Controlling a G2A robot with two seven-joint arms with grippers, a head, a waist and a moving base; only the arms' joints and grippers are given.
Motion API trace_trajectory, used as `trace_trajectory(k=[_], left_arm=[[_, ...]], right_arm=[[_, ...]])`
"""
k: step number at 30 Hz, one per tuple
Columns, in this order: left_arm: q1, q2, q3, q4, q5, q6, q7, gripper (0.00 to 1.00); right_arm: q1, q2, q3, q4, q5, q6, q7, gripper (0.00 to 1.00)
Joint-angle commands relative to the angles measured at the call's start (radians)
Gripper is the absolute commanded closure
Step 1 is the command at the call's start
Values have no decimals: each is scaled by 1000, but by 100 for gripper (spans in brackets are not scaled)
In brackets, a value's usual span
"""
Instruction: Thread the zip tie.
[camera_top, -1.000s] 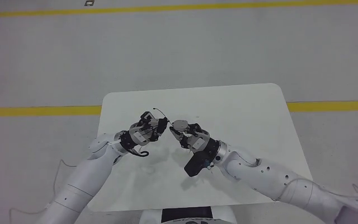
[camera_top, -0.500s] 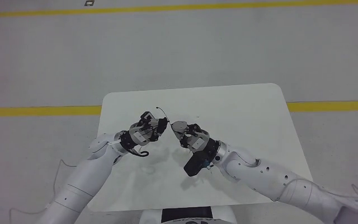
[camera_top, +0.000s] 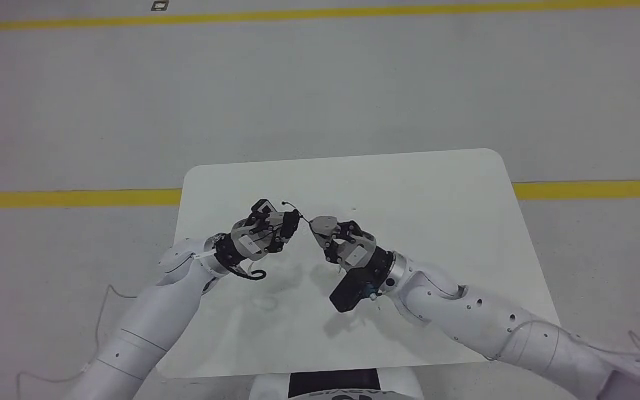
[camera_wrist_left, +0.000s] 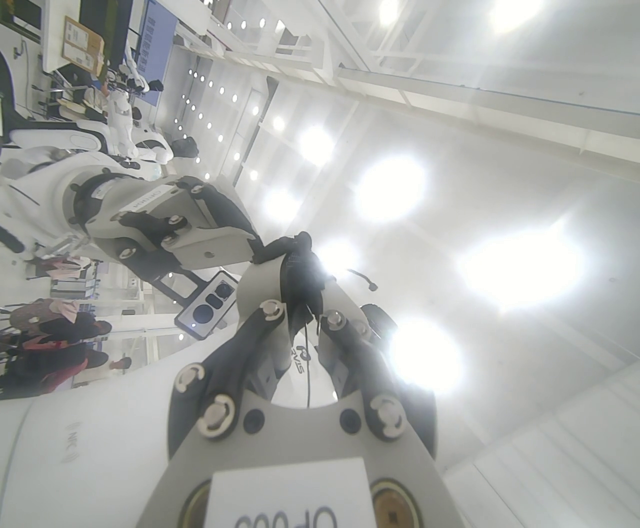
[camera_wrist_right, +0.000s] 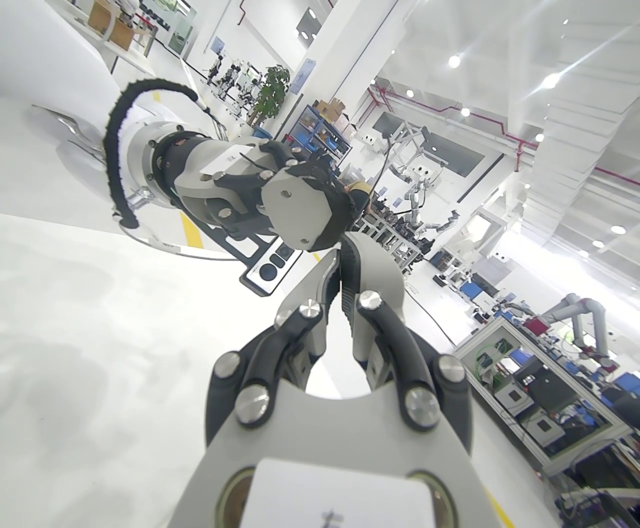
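The zip tie (camera_top: 289, 206) now arcs lower and shorter.

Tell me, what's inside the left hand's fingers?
A thin black zip tie runs between the left hand's fingers. The pinched bit is hidden inside the grip, and the right hand crowds the tips.

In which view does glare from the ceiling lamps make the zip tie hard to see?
Left wrist view: ceiling lamps flare behind the left end effector and wash over the thin zip tie. Top view: even light, no glare on the table.
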Motion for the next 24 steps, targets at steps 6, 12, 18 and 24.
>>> trace_trajectory(k=[6, 12, 18, 24], left_arm=[[0, 0, 0, 0, 0, 0, 0, 100], [0, 0, 0, 0, 0, 0, 0, 100], [0, 0, 0, 0, 0, 0, 0, 100], [0, 0, 0, 0, 0, 0, 0, 100]], right_arm=[[3, 2, -6, 3, 0, 0, 9, 100], [2, 6, -4, 5, 0, 0, 16, 100], [-6, 9, 1, 6, 0, 0, 20, 100], [-11, 10, 3, 9, 0, 0, 21, 100]])
